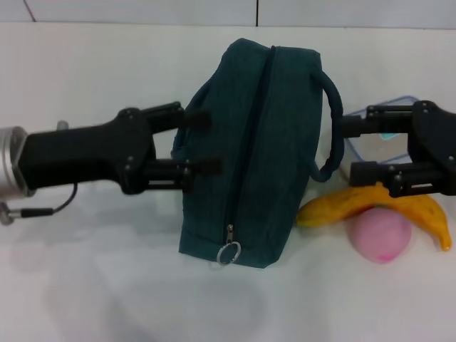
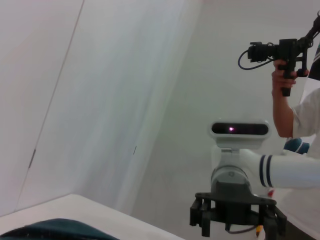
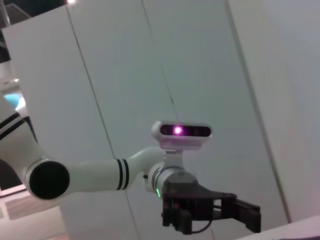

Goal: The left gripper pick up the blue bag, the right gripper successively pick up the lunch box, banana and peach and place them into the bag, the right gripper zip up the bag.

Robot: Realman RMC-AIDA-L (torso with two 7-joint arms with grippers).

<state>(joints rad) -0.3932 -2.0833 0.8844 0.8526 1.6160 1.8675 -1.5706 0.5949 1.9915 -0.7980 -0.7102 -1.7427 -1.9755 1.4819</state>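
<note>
The blue bag [image 1: 249, 149] lies on the white table with its zipper line shut and the metal ring pull [image 1: 229, 251] at the near end. My left gripper [image 1: 202, 142] is open, with its fingers above the bag's left side, over the left handle. My right gripper [image 1: 354, 149] is open, its fingertips just beside the bag's right handle [image 1: 332, 121]. The lunch box [image 1: 381, 139] sits behind the right gripper, mostly hidden. The banana [image 1: 370, 203] and the peach [image 1: 382, 235] lie touching, near and below the right gripper. The bag's top edge shows in the left wrist view [image 2: 50, 227].
The table's far edge meets a white wall. In the left wrist view, a person [image 2: 300, 120] holding a camera stands behind the robot, and the right gripper [image 2: 235, 215] shows far off. The right wrist view shows the left gripper [image 3: 210, 212] far off.
</note>
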